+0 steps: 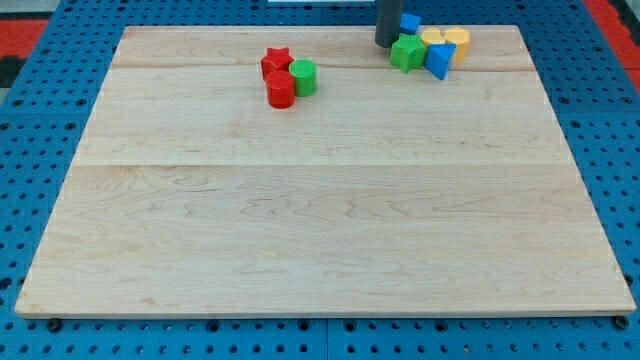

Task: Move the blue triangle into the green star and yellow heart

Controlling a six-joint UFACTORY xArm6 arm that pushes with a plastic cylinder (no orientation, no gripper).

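My tip (386,44) — a bare rod, gripping nothing — sits at the green star's (407,53) nine o'clock; the blue triangle (439,60) already touches star and yellow heart (434,39), so only a gentle nudge suits.

A robotics lab bench, by the look of it. A pale wooden board (320,200) lies on a blue perforated mounting plate (40,180), with small coloured blocks and a dark rod above.

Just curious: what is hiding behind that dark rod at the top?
A blue block peeks out at the view's right of the rod, partly covered, so its shape is unclear. My tip sits just left of the green star.
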